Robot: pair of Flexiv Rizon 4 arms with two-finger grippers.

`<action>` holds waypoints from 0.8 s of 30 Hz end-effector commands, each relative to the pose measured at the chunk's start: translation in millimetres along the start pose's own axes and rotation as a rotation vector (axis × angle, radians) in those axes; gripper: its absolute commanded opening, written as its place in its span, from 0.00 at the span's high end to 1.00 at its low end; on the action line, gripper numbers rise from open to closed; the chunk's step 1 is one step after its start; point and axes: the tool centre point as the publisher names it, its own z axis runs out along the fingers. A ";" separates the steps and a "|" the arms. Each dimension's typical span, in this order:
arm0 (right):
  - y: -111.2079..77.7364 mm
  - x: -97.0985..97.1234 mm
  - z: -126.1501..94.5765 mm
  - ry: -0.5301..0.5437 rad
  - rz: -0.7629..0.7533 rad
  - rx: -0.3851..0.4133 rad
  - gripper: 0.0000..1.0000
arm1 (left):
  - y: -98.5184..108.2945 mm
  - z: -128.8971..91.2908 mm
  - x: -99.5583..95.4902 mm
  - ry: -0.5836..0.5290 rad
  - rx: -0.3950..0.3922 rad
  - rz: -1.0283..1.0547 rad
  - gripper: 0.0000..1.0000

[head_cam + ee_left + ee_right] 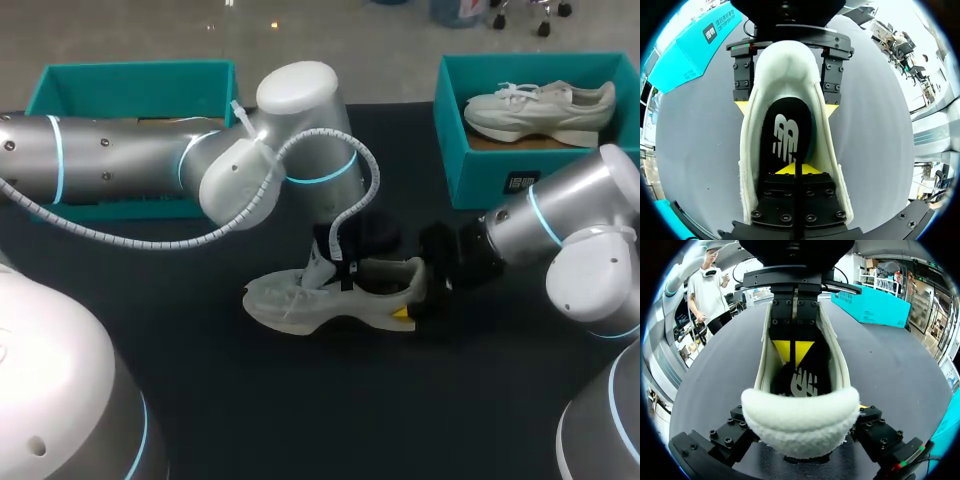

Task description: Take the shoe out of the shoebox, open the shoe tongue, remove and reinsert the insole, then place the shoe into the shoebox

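Observation:
A white shoe (300,300) lies on its sole in the middle of the black table. My right gripper (415,297) clamps its heel from both sides; its yellow fingertips (831,110) press the heel walls, and the fleecy heel collar (800,420) sits between its fingers. My left gripper (795,167) reaches down into the shoe's opening, with its yellow tips (793,350) pinched together on the black insole (785,132). One side of the insole is lifted, showing a teal edge. The toe points toward my left side.
A teal shoebox (450,150) at the back right holds a second white shoe (540,110). Another teal box (130,80) stands at the back left, partly behind my left arm. Open black tabletop (300,400) lies in front of the shoe.

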 end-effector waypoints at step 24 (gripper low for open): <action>-3.1 0.8 3.5 -0.003 0.000 0.004 1.00 | 12.7 -47.3 -2.5 0.210 0.269 -0.005 1.00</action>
